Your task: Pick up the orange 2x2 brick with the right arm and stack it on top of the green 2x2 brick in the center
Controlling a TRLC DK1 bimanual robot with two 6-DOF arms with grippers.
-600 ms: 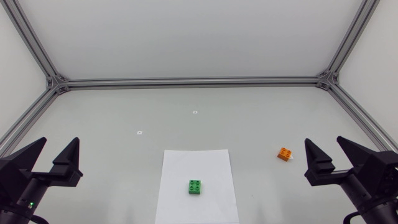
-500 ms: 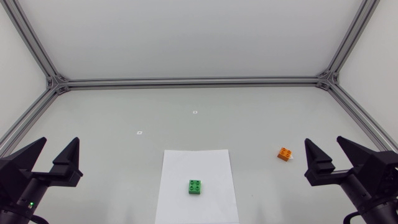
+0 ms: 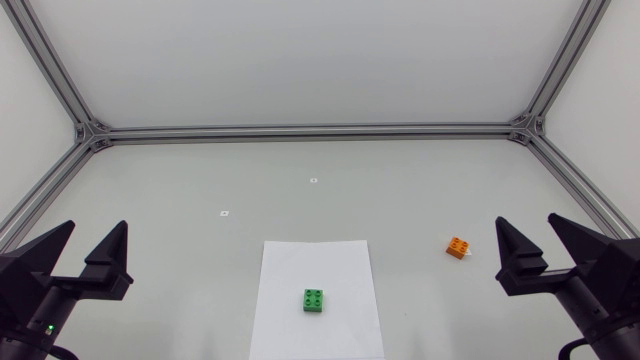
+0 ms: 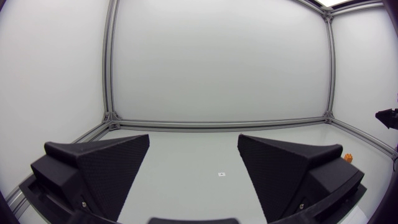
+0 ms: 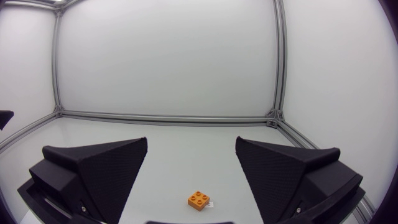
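The orange 2x2 brick point(image 3: 459, 246) lies on the table at the right, just left of my right gripper point(image 3: 529, 227), which is open and holds nothing. In the right wrist view the orange brick point(image 5: 198, 200) sits on the table ahead of the gripper point(image 5: 191, 144), between its spread fingers. The green 2x2 brick point(image 3: 314, 300) rests on a white paper sheet point(image 3: 316, 260) at the centre front. My left gripper point(image 3: 93, 234) stands open and empty at the front left, far from both bricks. From the left wrist view the orange brick point(image 4: 348, 158) shows tiny, far off past the left gripper point(image 4: 193, 141).
An aluminium frame point(image 3: 310, 130) runs along the table's back and side edges. Two small white markers point(image 3: 314, 180) lie on the table behind the paper. Bare grey table lies between the orange brick and the paper.
My right gripper has shifted slightly to the right and a little higher in the head view. The bricks and the left arm have not moved.
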